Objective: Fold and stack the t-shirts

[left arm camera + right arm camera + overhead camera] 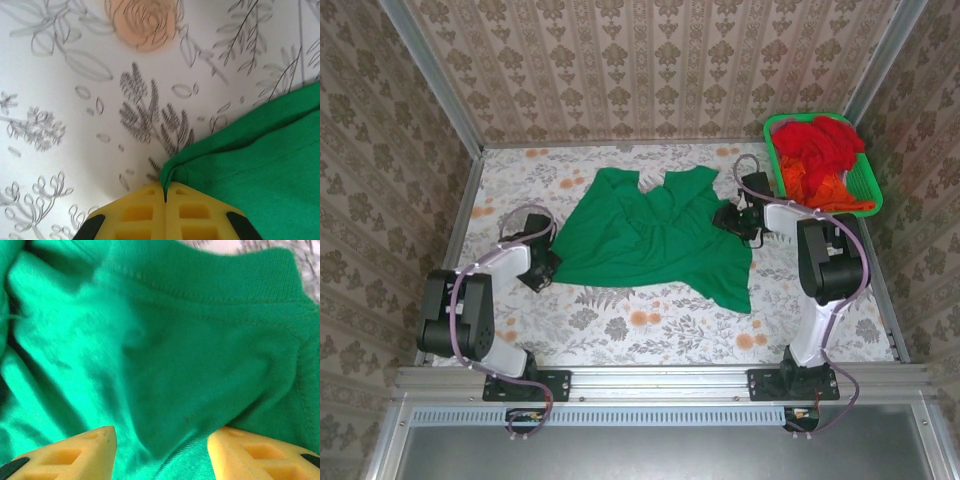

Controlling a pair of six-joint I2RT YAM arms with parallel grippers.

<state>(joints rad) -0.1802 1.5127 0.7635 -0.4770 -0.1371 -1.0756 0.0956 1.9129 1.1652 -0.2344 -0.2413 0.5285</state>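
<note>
A dark green t-shirt [655,240] lies crumpled and spread across the middle of the table. My left gripper [542,268] is at its left corner, shut on the hem; in the left wrist view the yellow fingers [145,212] pinch the green edge [172,170] between them. My right gripper [732,220] sits at the shirt's right side, half open, its yellow fingertips [82,450] apart over a fold of green cloth [175,370]. Red and orange t-shirts [817,150] are heaped in the basket at the back right.
The bright green mesh basket [865,190] stands at the back right corner by the wall. The floral tablecloth [640,325] is bare along the front. Metal rails edge the table on both sides and the front.
</note>
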